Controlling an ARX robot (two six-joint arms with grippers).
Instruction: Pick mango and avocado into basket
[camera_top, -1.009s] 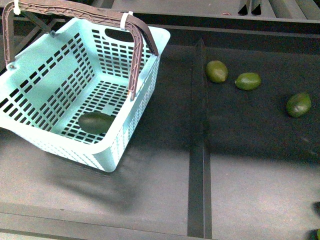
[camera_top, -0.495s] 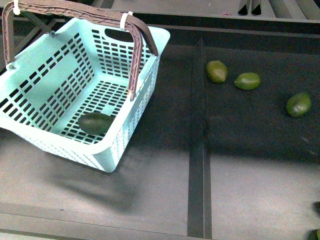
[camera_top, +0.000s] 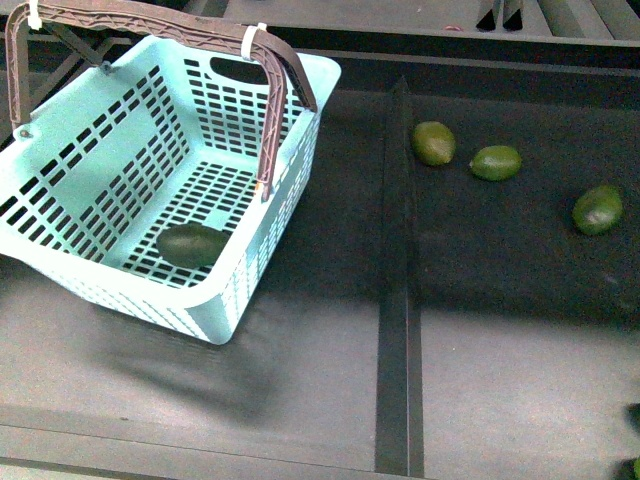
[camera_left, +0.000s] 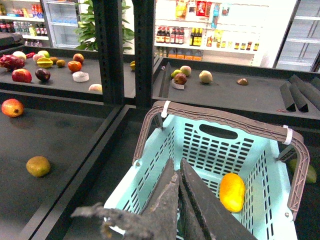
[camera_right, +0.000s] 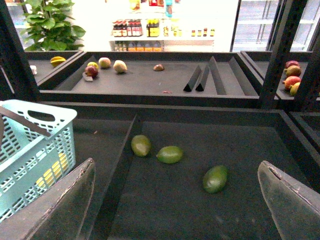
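The teal basket (camera_top: 225, 310) stands tilted on the dark shelf at the left of the front view. A dark green avocado (camera_top: 190, 245) lies on its floor near the front wall. The mango does not show in that view. In the left wrist view the yellow mango (camera_left: 232, 191) lies on the floor of the basket (camera_left: 150, 175), on one side. My left gripper (camera_left: 176, 166) is shut and empty above the basket's near edge, and it hides the avocado. My right gripper (camera_right: 176, 165) is open and empty over the shelf beside the basket (camera_right: 30, 150). Neither arm shows in the front view.
Three lighter green avocados (camera_top: 433, 142) (camera_top: 496, 162) (camera_top: 597, 209) lie on the right shelf section, also in the right wrist view (camera_right: 215, 179). A raised divider rail (camera_top: 400, 250) separates the sections. Black upright posts (camera_left: 122, 50) and other fruit (camera_left: 38, 166) stand left of the basket.
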